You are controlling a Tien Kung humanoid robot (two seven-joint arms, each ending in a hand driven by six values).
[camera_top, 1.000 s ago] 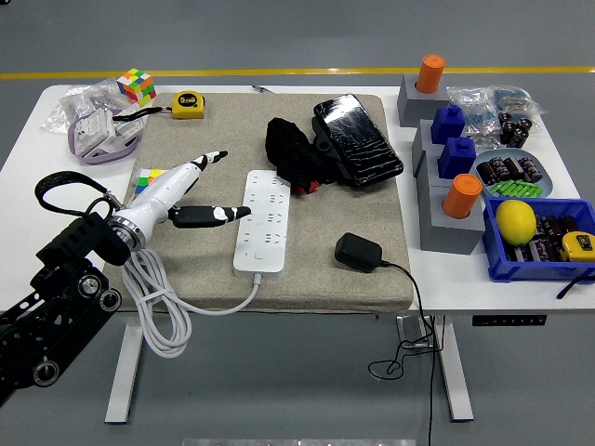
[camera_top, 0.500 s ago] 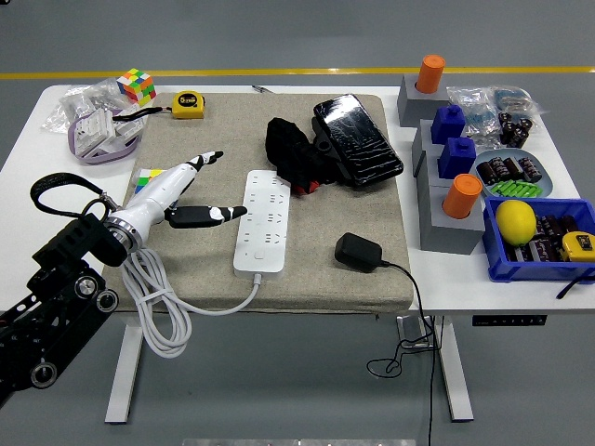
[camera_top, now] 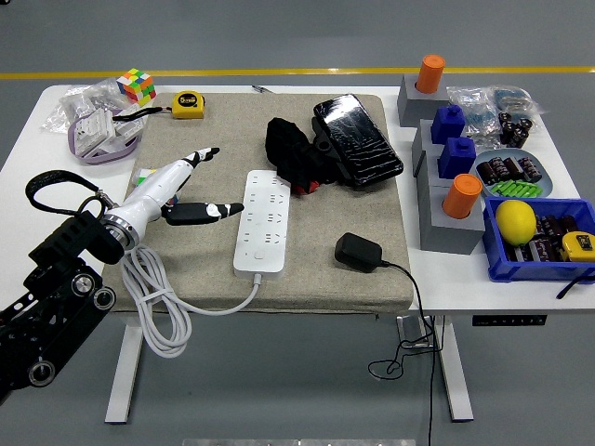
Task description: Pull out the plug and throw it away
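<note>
Our left hand (camera_top: 177,190) hovers with fingers spread and empty, just left of the white rectangular power strip (camera_top: 262,219). Unplugged, the small black boxy plug adapter (camera_top: 359,252) lies right of that strip on our beige fabric mat (camera_top: 307,279), its thin black cord (camera_top: 414,311) trailing off the table's near edge.

No text, brand, number or sign is reading clearly anywhere in the frame. The yellow tape measure (camera_top: 189,103) in the upper left is showing a dark round label on its face, but its print is coming out too small to make out. The second yellow tape measure (camera_top: 579,244) in the blue bin (camera_top: 521,268) at the right edge is likewise showing nothing legible
</note>
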